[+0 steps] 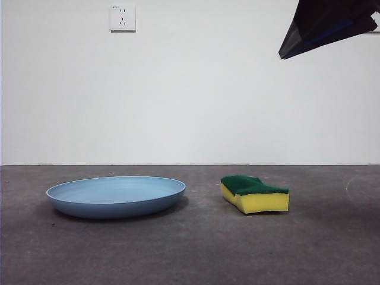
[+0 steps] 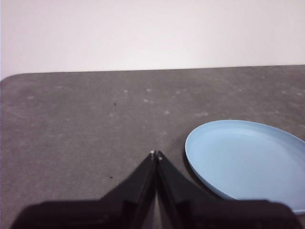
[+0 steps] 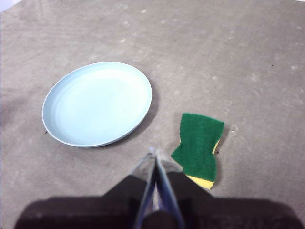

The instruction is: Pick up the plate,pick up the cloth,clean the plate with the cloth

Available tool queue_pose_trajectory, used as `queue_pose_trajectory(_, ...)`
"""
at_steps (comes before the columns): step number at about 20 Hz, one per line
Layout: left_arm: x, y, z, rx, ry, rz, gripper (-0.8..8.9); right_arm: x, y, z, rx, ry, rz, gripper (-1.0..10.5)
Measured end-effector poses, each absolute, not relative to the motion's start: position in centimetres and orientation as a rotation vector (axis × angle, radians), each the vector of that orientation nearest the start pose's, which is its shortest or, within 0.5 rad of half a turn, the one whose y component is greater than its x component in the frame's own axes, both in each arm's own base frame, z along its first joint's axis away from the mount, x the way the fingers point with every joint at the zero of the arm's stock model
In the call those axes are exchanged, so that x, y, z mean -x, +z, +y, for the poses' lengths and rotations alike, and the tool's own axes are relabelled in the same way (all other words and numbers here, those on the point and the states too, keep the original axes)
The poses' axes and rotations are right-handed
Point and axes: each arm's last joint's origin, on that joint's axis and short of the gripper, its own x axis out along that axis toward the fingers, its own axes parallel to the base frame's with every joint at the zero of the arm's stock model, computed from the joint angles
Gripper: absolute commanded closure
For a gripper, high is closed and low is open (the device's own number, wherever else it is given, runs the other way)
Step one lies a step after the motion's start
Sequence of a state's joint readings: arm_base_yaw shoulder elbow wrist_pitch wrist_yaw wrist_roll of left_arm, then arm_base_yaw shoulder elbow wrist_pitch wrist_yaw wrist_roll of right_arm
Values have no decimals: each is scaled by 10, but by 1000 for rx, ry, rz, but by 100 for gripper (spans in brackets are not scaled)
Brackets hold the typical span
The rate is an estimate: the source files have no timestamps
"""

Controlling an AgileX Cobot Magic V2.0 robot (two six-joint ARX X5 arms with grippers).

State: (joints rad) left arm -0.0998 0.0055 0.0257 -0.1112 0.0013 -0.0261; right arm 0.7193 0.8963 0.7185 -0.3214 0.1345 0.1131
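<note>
The light-blue plate [image 1: 116, 196] lies flat on the grey table at the left of the front view. The cloth, a yellow sponge with a green top [image 1: 254, 193], lies to its right, apart from it. My right gripper [image 3: 156, 153] is shut and empty, high above the table, with the plate [image 3: 97, 103] and the sponge [image 3: 200, 146] below it. It shows as a dark tip [image 1: 323, 27] at the top right of the front view. My left gripper [image 2: 156, 154] is shut and empty, well above the table, out of the front view.
A white wall with a socket [image 1: 122, 18] stands behind the table. The grey tabletop [image 1: 196, 249] is bare in front of the plate and sponge.
</note>
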Motion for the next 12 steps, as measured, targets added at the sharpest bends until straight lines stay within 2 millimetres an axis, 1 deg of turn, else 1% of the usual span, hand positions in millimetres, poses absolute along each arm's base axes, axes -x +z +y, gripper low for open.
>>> queue_pose_trajectory(4,-96,156,-9,21,-98,122,815,-147,279,123,101,545,491,946)
queue_pose_trajectory(6,-95,152,-9,20,-97,168,815,-147,279,123,102,545,492,946)
queue_pose_trajectory(12,-95,151,-9,46,-94,177,815,-147,279,123,101,545,491,946)
